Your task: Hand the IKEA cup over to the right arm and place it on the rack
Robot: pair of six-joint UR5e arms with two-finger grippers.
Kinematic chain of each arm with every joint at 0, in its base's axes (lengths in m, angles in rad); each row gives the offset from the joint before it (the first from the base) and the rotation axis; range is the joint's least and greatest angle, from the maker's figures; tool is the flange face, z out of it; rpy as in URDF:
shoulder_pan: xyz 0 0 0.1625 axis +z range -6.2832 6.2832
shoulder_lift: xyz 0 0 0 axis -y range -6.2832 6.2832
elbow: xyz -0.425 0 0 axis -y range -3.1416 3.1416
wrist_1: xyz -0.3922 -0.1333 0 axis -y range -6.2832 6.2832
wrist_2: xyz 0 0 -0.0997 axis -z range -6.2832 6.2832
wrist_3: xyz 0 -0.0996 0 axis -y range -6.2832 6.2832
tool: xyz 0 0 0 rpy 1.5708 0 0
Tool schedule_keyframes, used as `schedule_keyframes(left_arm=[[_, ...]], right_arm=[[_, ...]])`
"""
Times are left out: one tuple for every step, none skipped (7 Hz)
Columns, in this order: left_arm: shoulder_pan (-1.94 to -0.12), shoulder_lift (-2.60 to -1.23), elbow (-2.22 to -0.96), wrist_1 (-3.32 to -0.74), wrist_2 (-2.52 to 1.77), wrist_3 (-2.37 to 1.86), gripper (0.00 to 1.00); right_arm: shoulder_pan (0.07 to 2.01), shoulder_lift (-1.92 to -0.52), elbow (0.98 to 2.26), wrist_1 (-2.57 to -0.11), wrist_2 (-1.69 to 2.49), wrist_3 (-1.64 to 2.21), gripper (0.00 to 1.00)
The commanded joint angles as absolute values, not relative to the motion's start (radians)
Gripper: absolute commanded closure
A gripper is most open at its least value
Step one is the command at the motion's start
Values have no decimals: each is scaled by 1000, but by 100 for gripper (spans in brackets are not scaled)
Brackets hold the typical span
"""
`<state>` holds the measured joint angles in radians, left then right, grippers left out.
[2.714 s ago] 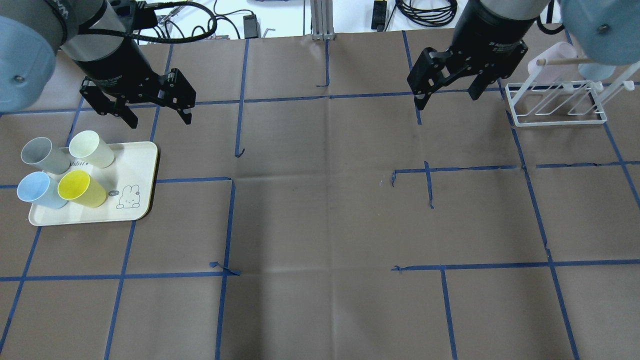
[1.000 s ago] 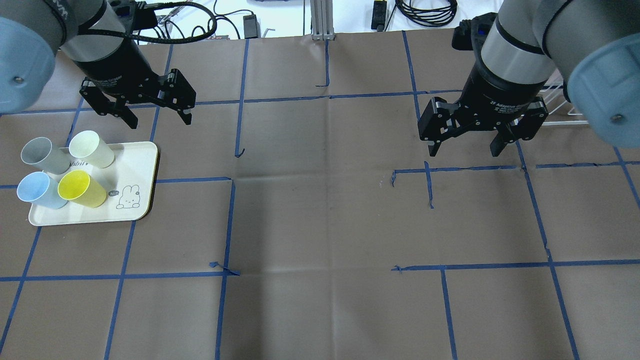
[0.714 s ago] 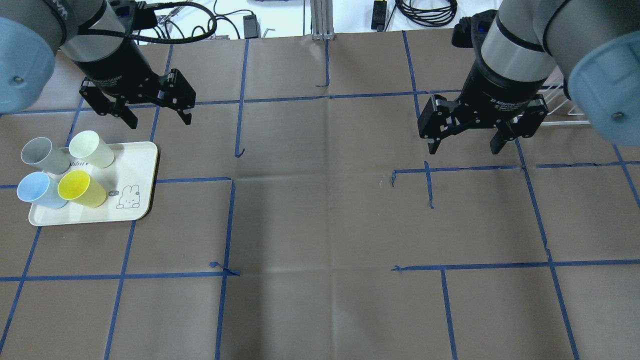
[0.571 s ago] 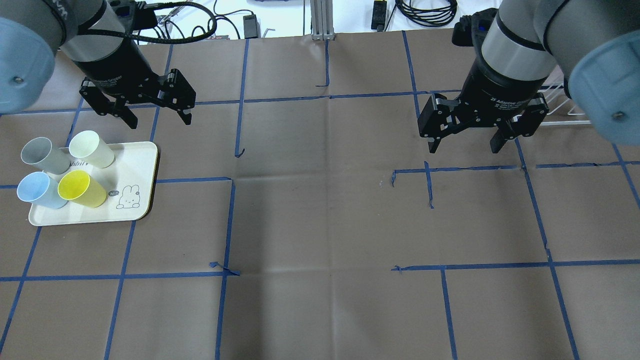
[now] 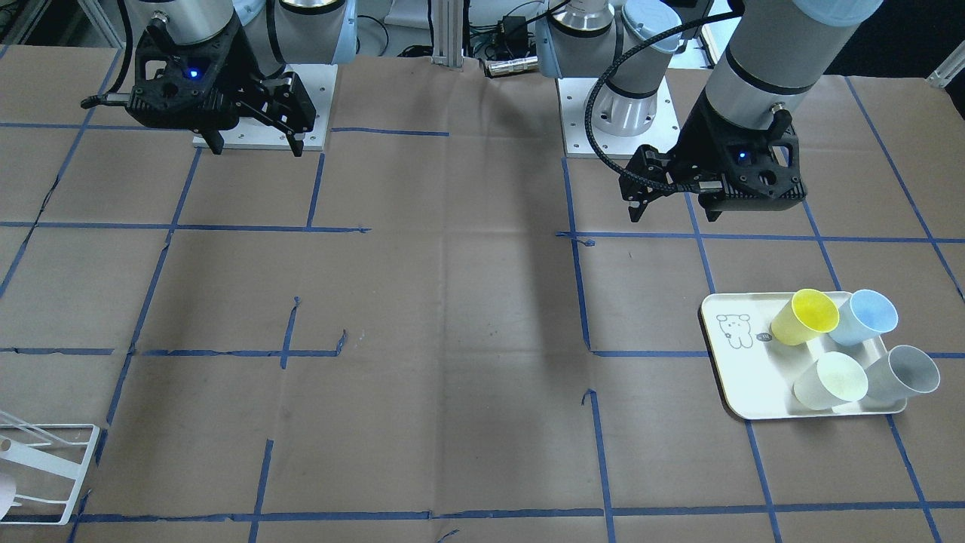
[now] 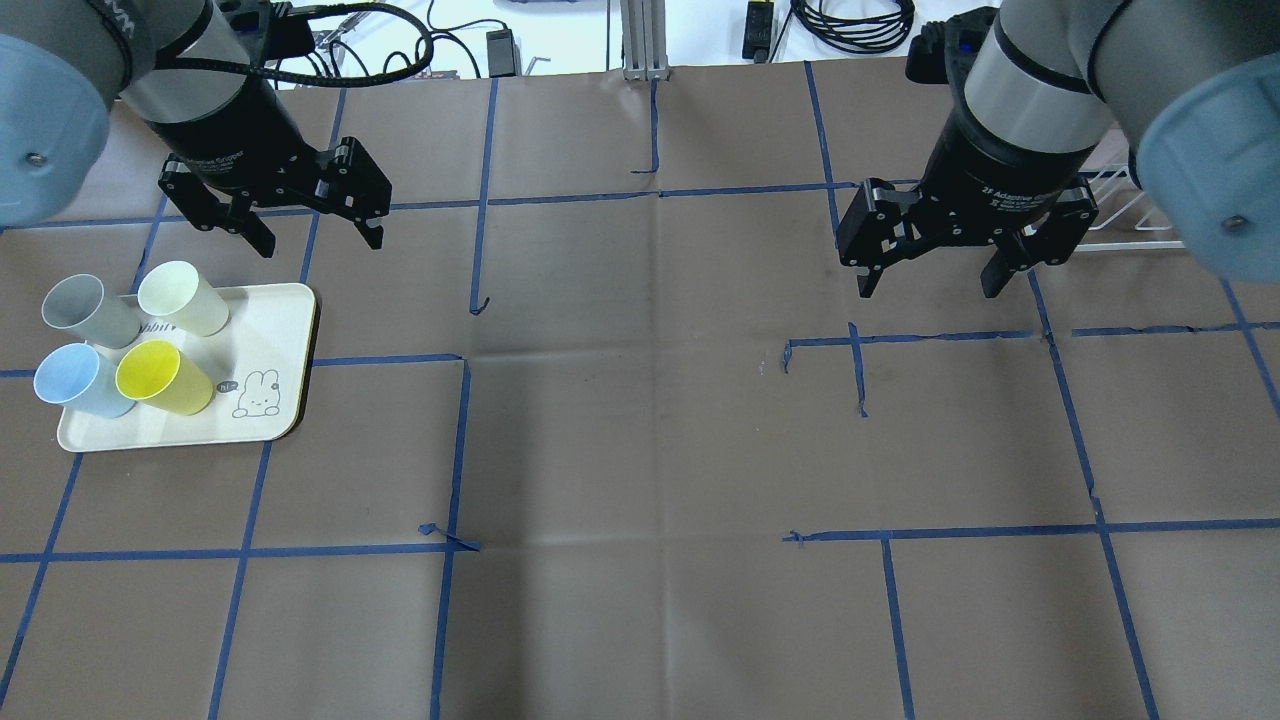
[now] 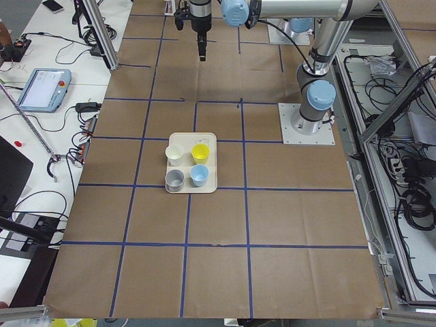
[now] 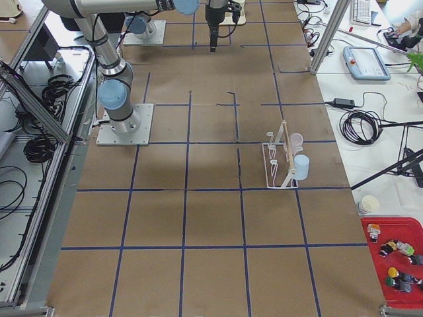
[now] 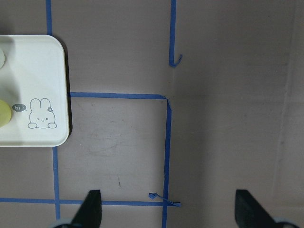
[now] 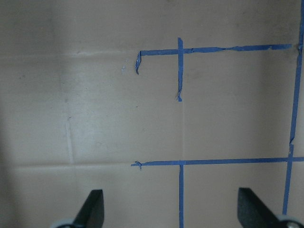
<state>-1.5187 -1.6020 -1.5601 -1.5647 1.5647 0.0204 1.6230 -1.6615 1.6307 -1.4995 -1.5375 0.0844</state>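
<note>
Wide apart, gripping nothing: black two-finger right pincer [image 6: 928, 285], drifted off from white wire rack [image 5: 45, 467] lately; black left pincer [image 6: 320, 243] same, hasn't budged.

yellow cup [image 6: 165, 378], blue cup [image 6: 75, 381], cream tray [image 6: 272, 322]

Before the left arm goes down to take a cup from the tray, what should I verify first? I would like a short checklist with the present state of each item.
1. left gripper open and empty: ok.
2. right gripper open and empty, ready to receive: ok.
3. Cups upright on the tray, mouths up: ok for the grey cup, pale cup, blue cup and yellow cup.
4. Left gripper above a cup: not ok; it hovers off the tray's edge.
5. Free place on the rack: cannot tell; it already carries a pink cup and a light blue cup.
</note>
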Motion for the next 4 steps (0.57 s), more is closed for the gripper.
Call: schedule_keyframes(left_arm=[[-1519,-1601,-1560,-1565,1565,20,1],[-1519,-1603,-1560,-1565,1565,21,1],[-1519,-1603,-1560,-1565,1565,20,1],[-1519,-1603,-1560,-1565,1565,21,1]], right_arm=[[1624,-1666,1640,-1500,-1537,84,0],[1624,-1663,1643,-1500,-1539,84,0],[1624,-1667,1644,-1499,-1539,86,0],[1624,-1667,1644,-1499,-1537,86,0]])
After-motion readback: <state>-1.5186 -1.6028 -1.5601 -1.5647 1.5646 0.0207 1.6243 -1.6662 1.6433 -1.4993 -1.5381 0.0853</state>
